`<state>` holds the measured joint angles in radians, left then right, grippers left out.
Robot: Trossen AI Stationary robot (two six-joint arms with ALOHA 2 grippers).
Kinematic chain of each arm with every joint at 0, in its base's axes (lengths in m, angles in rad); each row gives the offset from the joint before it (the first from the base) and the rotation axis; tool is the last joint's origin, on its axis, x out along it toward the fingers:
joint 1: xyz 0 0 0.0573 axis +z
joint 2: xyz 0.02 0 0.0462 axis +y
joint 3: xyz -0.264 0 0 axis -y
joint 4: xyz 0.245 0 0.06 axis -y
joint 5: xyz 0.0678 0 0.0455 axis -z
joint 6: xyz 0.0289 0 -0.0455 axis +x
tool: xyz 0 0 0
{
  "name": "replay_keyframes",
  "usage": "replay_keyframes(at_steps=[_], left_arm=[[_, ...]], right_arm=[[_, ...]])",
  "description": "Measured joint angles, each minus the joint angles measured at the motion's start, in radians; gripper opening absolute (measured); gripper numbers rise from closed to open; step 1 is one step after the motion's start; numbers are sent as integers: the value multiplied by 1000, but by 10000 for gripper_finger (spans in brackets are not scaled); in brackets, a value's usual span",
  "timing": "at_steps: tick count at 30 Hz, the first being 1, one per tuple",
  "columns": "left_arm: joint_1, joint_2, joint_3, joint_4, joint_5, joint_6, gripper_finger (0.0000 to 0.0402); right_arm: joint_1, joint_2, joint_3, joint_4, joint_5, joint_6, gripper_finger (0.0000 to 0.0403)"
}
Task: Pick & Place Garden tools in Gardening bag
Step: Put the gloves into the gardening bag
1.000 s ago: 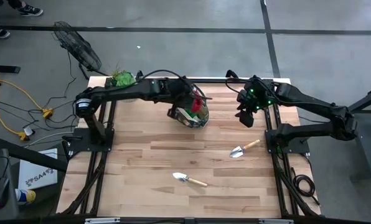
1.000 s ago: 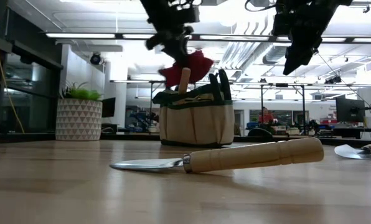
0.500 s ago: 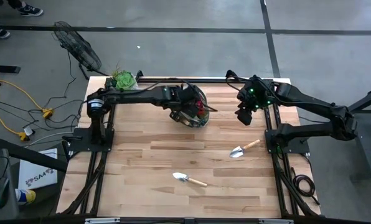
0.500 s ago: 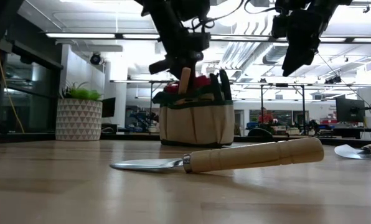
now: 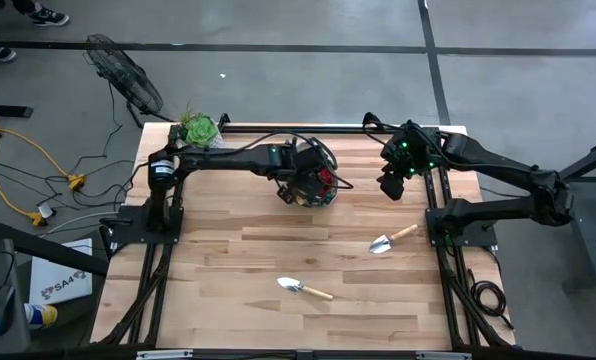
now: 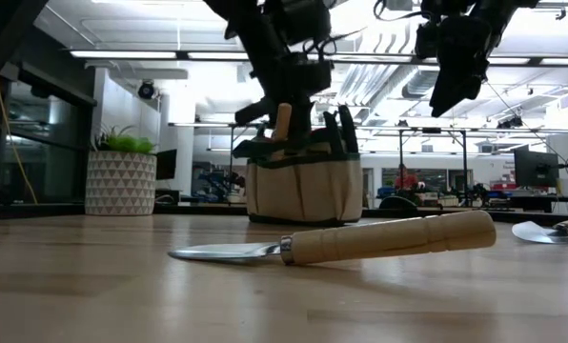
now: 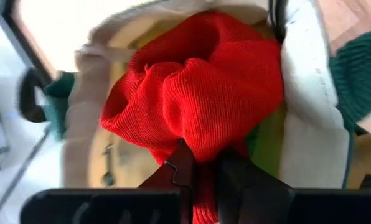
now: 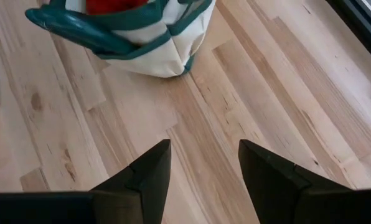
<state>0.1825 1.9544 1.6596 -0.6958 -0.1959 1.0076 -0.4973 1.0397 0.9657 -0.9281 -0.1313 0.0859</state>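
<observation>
The gardening bag (image 5: 308, 183), beige with dark green trim, stands at the far middle of the table, also in the low view (image 6: 303, 191). My left gripper (image 7: 204, 158) reaches down into the bag's mouth, shut on the red cloth piece (image 7: 198, 93). Dark shears handles (image 6: 341, 129) and a pale wooden handle (image 6: 282, 122) stick up out of the bag. Two trowels lie flat on the table, one right of centre (image 5: 391, 240), one toward the near edge (image 5: 303, 289). My right gripper (image 8: 201, 168) hangs open above the far right, right of the bag. My left gripper pinches a bunched fold of the red cloth (image 7: 201, 146) between its two fingers, coming from above and slanting down into the bag. The rest of the cloth is heaped ahead of the fingers inside the bag's beige wall (image 7: 310, 112).
A green plant in a white pot (image 5: 198, 128) stands at the far left corner. Bare wood lies between the bag and the trowels. A fan (image 5: 123, 75) and cables are on the floor beyond the left edge.
My left gripper has gone down into the bag with the red cloth and rolled at the wrist. The cloth, which hung above the bag's rim a second ago, now sits inside the bag and no longer shows in the low view.
</observation>
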Motion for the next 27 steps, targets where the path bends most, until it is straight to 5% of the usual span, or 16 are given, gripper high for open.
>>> replay_keyframes(at_steps=[4,17,27], left_arm=[[0,20,0,2,-3,-17,43],[-8,13,-1,48,-104,-105,259],[-13,13,19,4,-152,-153,284]], right_arm=[[0,0,0,0,-1,0,181],[0,0,0,-2,-2,0,181],[-1,0,0,29,-46,77,181]])
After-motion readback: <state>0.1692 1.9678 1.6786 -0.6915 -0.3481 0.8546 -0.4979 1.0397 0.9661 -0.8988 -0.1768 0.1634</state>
